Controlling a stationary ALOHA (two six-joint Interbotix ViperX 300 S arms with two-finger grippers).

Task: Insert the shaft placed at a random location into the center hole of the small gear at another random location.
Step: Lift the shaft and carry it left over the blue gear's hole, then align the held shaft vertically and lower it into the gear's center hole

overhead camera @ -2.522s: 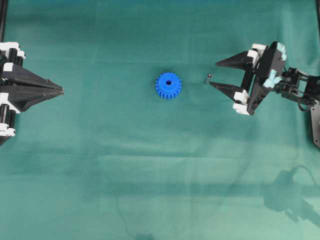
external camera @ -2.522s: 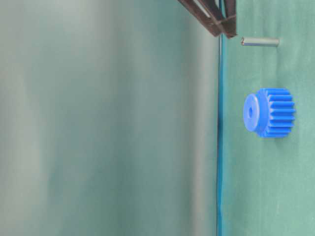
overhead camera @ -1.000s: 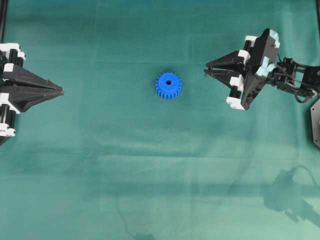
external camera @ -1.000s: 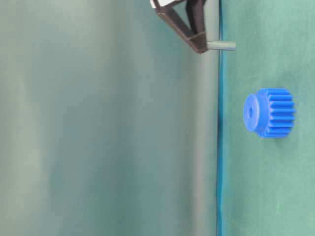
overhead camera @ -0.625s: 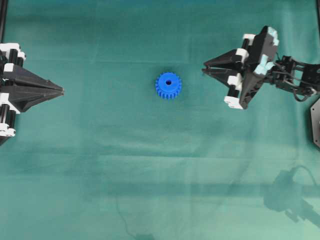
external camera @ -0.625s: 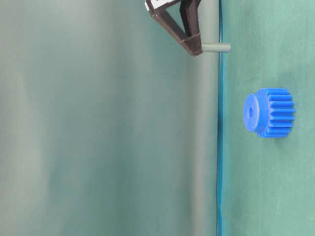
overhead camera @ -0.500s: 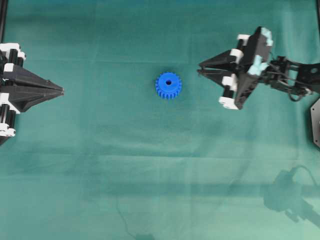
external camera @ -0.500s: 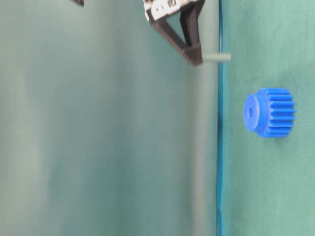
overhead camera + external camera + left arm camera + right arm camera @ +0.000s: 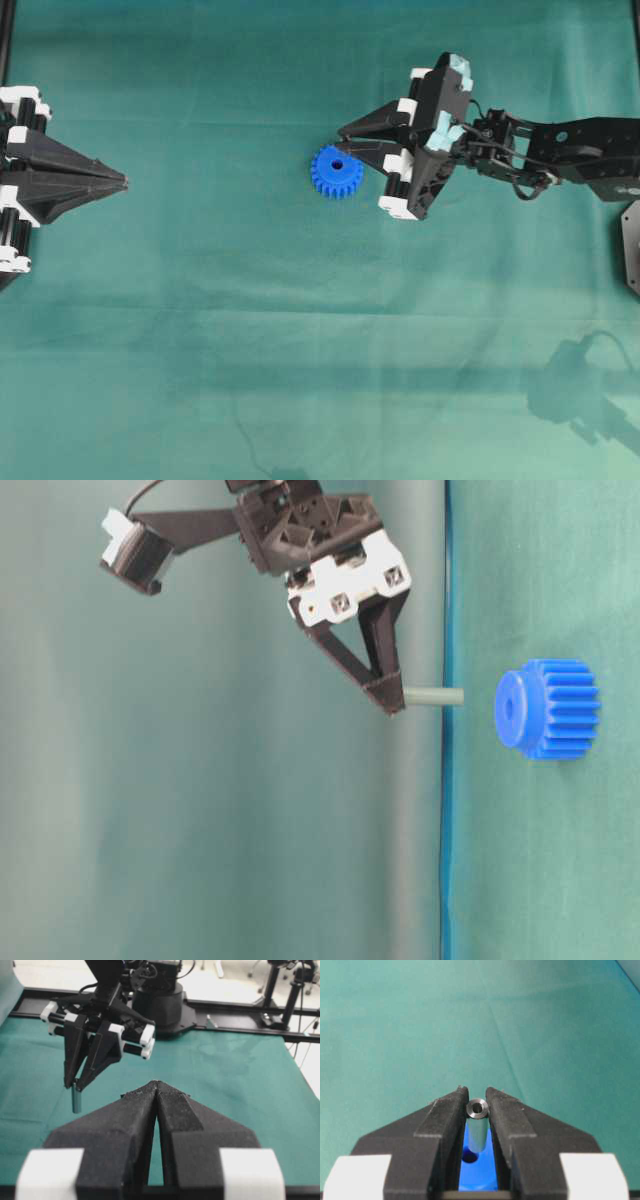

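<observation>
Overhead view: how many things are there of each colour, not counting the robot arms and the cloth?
Blue: 1, the blue plastic toothed gear.
Silvery-grey: 1, the thin metal shaft held by the right gripper.
Total: 2.

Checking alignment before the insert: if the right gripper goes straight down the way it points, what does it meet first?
Probably the small gear. The shaft held by the right gripper leads, its free end short of the gear's hub. It looks near the center hole, though slightly off; depth is unclear.
</observation>
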